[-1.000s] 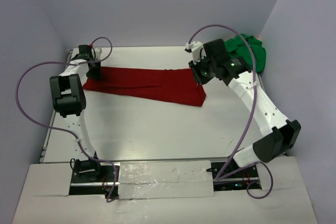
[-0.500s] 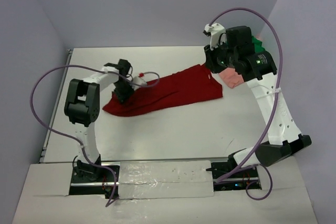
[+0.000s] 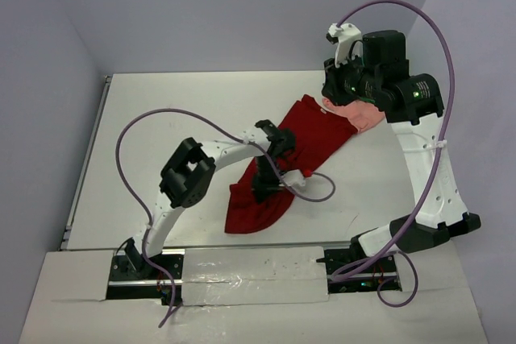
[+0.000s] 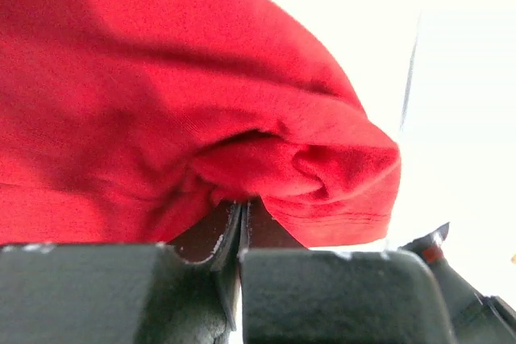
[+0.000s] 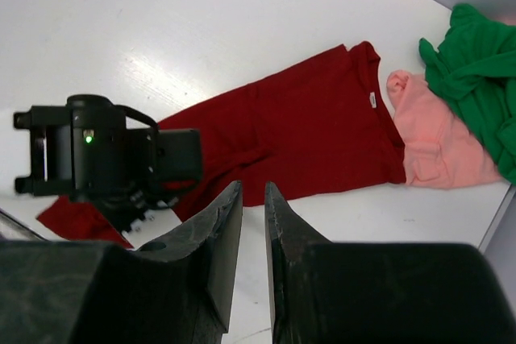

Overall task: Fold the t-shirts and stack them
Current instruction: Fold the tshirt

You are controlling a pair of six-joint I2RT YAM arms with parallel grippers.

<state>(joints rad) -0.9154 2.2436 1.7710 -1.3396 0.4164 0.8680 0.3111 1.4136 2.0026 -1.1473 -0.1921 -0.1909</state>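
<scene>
Left gripper pinched tight on a bunched fold of the dark red t-shirt, about mid-table.
The shirt lies diagonally on the white table, with its collar end touching the pale pink t-shirt at the far right. Right gripper hangs high above, jaws a narrow slit apart and nothing in them. The green t-shirt is bunched right beside the pink one.

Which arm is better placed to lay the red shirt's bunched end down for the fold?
Left. The left pincer is shut on a gathered edge of the dark red t-shirt, down at the cloth. The right pincer hangs high above the shirts, holding nothing.
</scene>
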